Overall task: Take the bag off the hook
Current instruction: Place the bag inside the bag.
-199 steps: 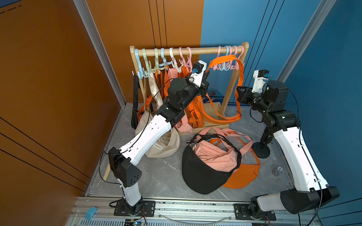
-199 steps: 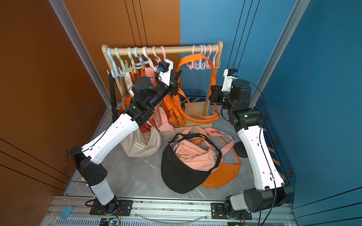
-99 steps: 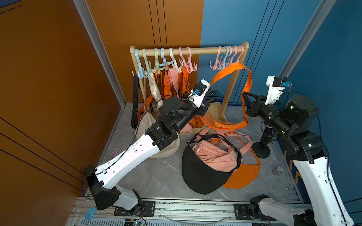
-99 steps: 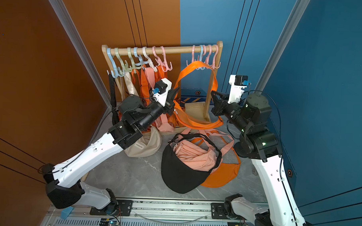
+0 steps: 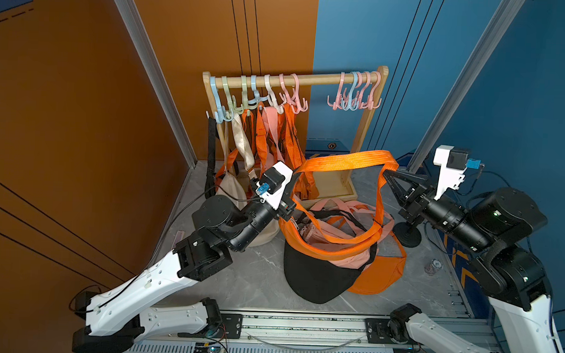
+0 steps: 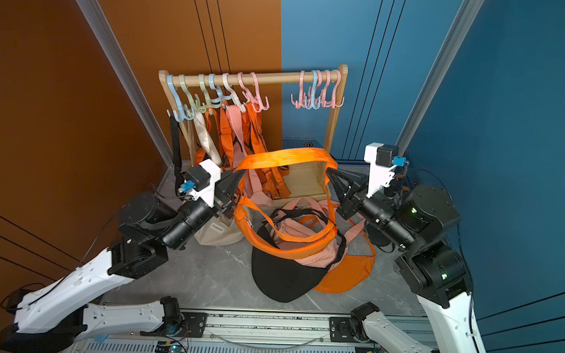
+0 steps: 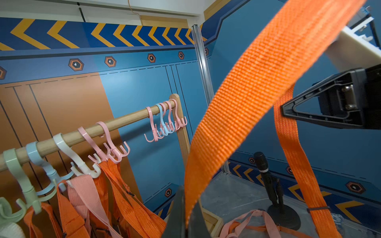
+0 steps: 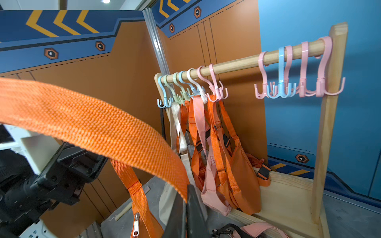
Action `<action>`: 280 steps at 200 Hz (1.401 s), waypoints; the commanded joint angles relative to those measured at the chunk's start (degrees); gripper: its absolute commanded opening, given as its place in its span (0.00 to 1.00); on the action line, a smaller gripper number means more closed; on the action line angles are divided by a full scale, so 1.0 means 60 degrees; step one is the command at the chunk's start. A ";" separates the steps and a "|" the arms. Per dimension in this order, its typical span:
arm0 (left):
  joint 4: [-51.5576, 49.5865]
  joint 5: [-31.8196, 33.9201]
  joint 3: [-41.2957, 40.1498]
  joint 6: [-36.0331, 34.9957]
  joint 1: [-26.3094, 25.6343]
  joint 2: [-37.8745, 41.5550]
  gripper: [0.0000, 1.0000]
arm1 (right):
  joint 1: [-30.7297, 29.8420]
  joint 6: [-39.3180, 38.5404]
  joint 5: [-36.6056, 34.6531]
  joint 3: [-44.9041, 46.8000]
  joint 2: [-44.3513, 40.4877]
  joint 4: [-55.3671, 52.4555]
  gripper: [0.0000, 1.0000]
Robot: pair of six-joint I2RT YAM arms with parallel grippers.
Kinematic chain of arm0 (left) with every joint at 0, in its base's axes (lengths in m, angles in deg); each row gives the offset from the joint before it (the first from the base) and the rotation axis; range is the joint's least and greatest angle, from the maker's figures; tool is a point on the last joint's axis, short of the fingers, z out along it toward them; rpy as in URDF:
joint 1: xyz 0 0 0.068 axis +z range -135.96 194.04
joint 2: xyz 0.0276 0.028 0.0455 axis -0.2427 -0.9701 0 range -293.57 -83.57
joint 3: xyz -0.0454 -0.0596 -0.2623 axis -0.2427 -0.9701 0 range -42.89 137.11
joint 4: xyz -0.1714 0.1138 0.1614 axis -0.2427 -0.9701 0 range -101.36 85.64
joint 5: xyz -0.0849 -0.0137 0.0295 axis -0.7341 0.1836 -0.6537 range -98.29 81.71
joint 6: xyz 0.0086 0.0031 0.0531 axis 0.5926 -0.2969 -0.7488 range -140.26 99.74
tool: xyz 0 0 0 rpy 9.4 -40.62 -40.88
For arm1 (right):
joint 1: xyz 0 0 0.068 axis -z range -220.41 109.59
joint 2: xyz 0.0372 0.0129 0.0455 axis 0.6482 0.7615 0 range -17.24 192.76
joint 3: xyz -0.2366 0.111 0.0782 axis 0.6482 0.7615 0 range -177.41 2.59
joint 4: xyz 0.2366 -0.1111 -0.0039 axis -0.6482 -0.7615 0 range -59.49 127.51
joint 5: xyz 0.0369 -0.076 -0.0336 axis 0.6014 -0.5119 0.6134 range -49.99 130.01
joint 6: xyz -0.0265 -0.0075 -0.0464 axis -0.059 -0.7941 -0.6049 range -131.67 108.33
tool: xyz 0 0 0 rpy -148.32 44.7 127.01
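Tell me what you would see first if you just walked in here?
A wide orange strap stretches flat between the left end effector and the right end effector, both shut on it, in front of the wooden rack. Under it lies a heap of black, pink and orange bags. Pastel hooks hang on the rack's rail, one bunch of them empty.

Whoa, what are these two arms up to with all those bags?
Two robot arms are taking a bag off a wooden rack of hooks. The left gripper and the right gripper are each shut on the strap of an orange bag, holding it stretched between them, clear of the hooks. The bag's body hangs above a pile of bags on the table. Other bags hang from hooks on the rack.
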 commanded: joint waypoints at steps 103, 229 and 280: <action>-0.3757 0.1468 -0.2018 0.0940 -0.2430 0.3851 0.00 | -0.0518 0.0428 0.1818 0.3386 -0.2919 0.0957 0.00; -0.2496 0.3302 -0.4058 0.2412 -0.0939 0.2281 0.00 | -0.0548 0.0460 -0.1703 0.6287 -0.2697 0.1265 0.00; -0.1452 0.1515 -0.4186 0.3528 0.0945 0.0910 0.00 | -0.0526 0.0405 -0.2986 0.6677 -0.2053 0.1538 0.00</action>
